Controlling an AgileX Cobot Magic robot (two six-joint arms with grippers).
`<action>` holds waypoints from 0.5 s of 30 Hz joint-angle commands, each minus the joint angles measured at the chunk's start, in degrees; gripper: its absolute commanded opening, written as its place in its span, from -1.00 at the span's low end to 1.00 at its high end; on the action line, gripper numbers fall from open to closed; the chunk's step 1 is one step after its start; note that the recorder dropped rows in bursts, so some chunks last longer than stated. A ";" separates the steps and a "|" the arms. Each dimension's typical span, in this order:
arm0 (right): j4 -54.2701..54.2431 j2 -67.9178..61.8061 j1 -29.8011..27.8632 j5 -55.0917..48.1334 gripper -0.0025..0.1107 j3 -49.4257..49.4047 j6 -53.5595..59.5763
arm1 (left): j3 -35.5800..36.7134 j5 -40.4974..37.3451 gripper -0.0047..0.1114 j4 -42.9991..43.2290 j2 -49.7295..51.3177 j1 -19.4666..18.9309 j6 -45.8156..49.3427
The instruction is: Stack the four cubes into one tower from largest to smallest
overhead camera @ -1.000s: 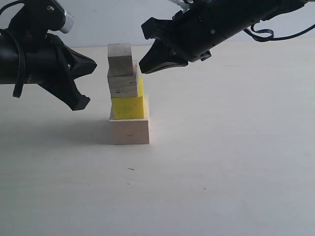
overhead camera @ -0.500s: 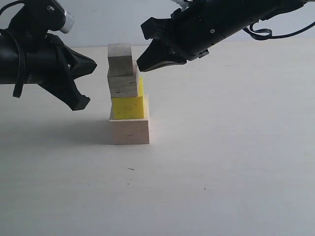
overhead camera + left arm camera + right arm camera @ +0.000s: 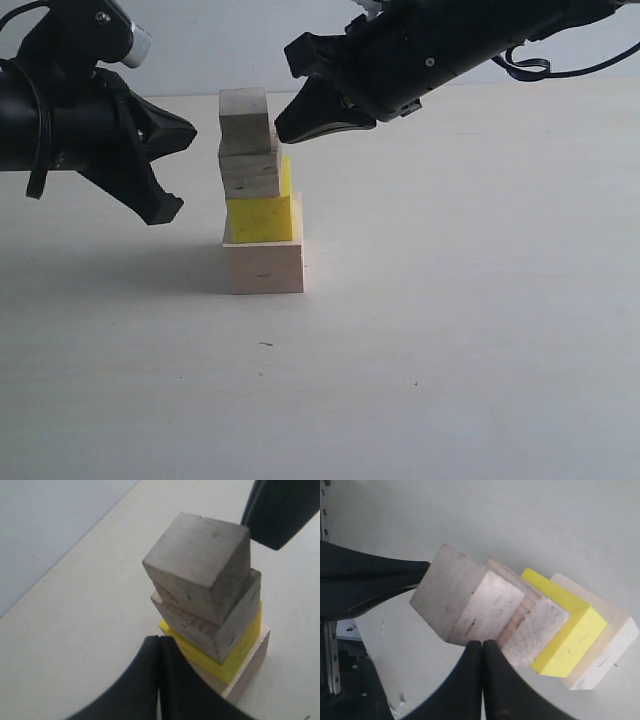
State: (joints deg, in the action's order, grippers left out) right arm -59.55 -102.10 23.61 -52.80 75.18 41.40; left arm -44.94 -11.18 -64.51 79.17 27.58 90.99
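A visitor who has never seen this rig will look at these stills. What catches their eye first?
The four-cube tower left of centre on the pale table draws the eye first, above all its bright yellow cube, second from the bottom. Then the two black claws flanking its top, the left claw and the right claw, both shut and empty.

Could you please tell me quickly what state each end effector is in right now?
Left end effector: closed, holding nothing.
Right end effector: closed, holding nothing.
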 commanded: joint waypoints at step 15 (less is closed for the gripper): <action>2.85 0.02 1.02 2.52 -0.96 -0.20 -0.65 | 0.06 -0.64 -0.92 -1.26 -0.59 -0.15 -0.21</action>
State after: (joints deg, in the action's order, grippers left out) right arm -57.82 -102.10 24.62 -51.16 75.18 41.54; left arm -44.94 -11.11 -64.54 79.17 27.58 90.99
